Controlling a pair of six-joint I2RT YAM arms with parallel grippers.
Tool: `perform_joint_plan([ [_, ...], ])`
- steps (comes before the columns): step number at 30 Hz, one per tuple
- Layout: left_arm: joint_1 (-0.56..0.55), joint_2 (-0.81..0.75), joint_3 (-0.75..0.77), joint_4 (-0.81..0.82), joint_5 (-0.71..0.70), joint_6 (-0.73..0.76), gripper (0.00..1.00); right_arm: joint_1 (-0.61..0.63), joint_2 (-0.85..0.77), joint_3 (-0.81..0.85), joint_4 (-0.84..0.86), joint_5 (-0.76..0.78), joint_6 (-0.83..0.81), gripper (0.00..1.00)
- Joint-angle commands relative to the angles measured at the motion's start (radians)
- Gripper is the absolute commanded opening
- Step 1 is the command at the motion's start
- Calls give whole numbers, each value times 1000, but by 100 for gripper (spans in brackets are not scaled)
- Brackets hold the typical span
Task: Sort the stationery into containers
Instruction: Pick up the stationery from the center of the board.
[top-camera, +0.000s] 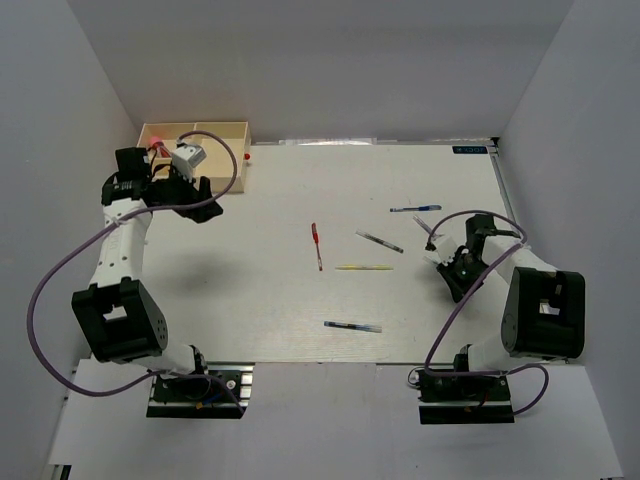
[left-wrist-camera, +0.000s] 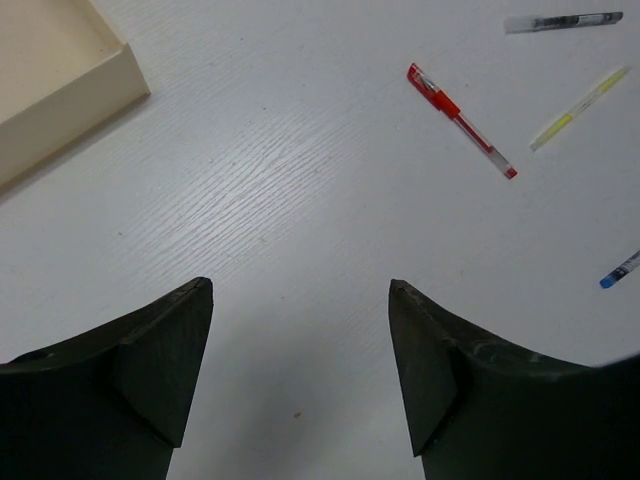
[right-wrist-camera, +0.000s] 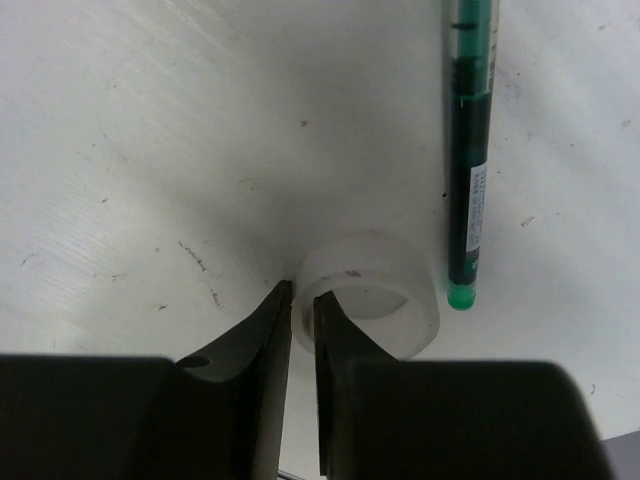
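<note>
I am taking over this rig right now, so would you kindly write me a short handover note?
Left hand: open and empty, over bare table near a corner of the tray.
Right hand: shut on the wall of the tape ring, which rests on the table beside a green-tipped pen.
Done: a pink cylinder seems to lie in the tray, partly hidden by the left arm.
Left: the tape ring and green-tipped pen, plus the red pen, yellow-green pen, blue pen, mid-table dark pen and near-edge pen, all lying on the table.
</note>
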Motion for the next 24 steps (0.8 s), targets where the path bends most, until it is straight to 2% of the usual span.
perform_joint_plan([
  [1,-3,21,73,-83,79,-46,81,-1,-37,-16,-12,-26,-43,15],
  [3,-3,17,75,-95,120,-63,89,3,-80,-2,-47,-80,-69,2],
  [6,-3,0,63,-75,167,-129,94,12,-186,40,-116,-141,-101,0],
  [9,-15,14,78,-87,223,-182,92,39,-269,99,-156,-189,-121,0],
  [11,-29,26,83,-95,246,-224,85,63,-283,160,-202,-218,-138,0],
  [14,-78,35,81,-81,264,-279,78,181,-280,234,-227,-260,-158,0],
  [18,-147,44,74,-68,255,-336,76,334,-271,285,-179,-254,-178,0],
  [19,-161,46,72,-66,249,-359,76,421,-263,296,-170,-234,-191,0],
  [24,-273,99,38,-77,254,-445,71,637,-254,313,-13,-137,-288,0],
])
